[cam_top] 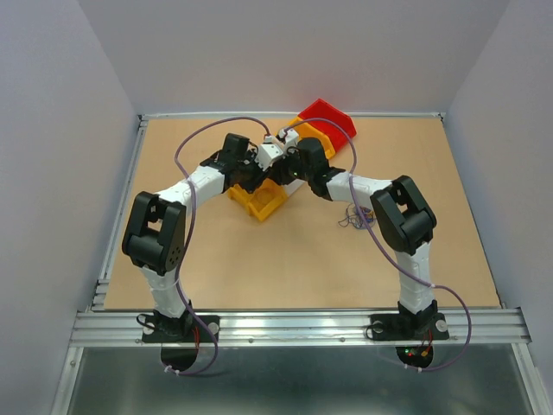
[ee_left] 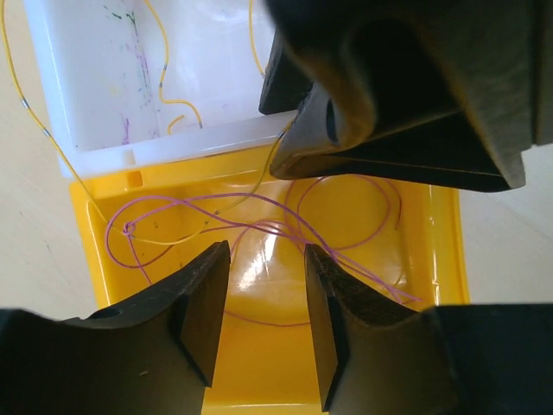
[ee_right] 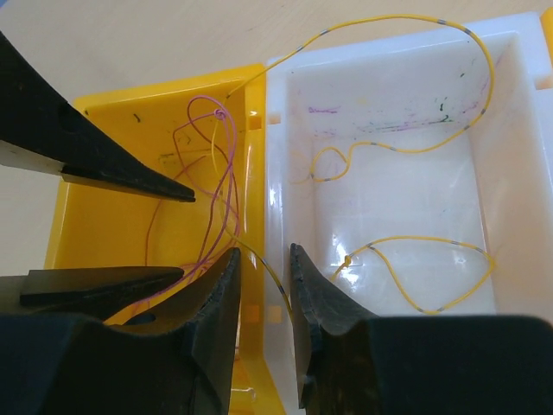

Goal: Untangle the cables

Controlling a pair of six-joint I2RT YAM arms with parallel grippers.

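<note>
A thin purple cable (ee_left: 259, 207) lies looped in a yellow bin (ee_left: 259, 363). A thin yellow cable (ee_right: 415, 147) with grey marks loops in the adjoining white bin (ee_right: 389, 39) and runs over the shared wall into the yellow bin. My left gripper (ee_left: 263, 285) hangs open and empty over the yellow bin, just above the purple cable. My right gripper (ee_right: 262, 285) is closed on the wall between the bins, and the yellow cable passes through its gap. A small wad of cables (cam_top: 354, 216) lies on the table by the right arm.
An orange bin (cam_top: 315, 138) and a red bin (cam_top: 333, 117) stand behind the grippers. The two grippers are close together over the bins (cam_top: 259, 203); the right one shows in the left wrist view (ee_left: 389, 104). Grey walls surround the wooden table.
</note>
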